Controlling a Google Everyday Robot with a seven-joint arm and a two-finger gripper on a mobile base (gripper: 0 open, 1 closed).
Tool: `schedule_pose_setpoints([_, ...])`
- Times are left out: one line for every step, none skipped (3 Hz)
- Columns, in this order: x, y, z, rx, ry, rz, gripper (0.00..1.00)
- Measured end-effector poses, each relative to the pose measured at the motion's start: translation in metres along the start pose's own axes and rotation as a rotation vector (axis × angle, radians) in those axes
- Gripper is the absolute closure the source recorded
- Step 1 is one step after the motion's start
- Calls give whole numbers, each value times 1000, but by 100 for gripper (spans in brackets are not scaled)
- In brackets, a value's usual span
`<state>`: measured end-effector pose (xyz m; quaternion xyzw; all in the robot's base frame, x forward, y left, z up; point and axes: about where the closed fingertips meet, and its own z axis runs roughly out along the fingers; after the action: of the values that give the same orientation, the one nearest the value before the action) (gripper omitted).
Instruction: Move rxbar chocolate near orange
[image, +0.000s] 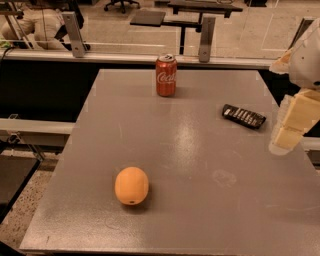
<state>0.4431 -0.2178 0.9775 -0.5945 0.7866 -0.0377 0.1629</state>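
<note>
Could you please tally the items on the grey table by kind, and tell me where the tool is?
soda can: 1
orange: 1
rxbar chocolate: 1
Total: 3
The tool hangs over the table at its right edge, right of the bar.

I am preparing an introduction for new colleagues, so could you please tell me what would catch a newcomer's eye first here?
The bright orange stands out first, alone on the near left of the grey table. A red Coca-Cola can stands upright near the far edge, and the black rxbar chocolate lies flat at the right. The pale gripper hangs at the picture's right edge, right of the bar.
</note>
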Motion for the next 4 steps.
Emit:
schedule_pose_setpoints([-6,-33,18,16,-29,66,0])
schedule_pose_setpoints([-8,-54,31,22,-55,110,0])
schedule_pose_setpoints([-6,-75,54,1,-104,178,0])
schedule_pose_setpoints([1,-86,82,-38,-153,244,0])
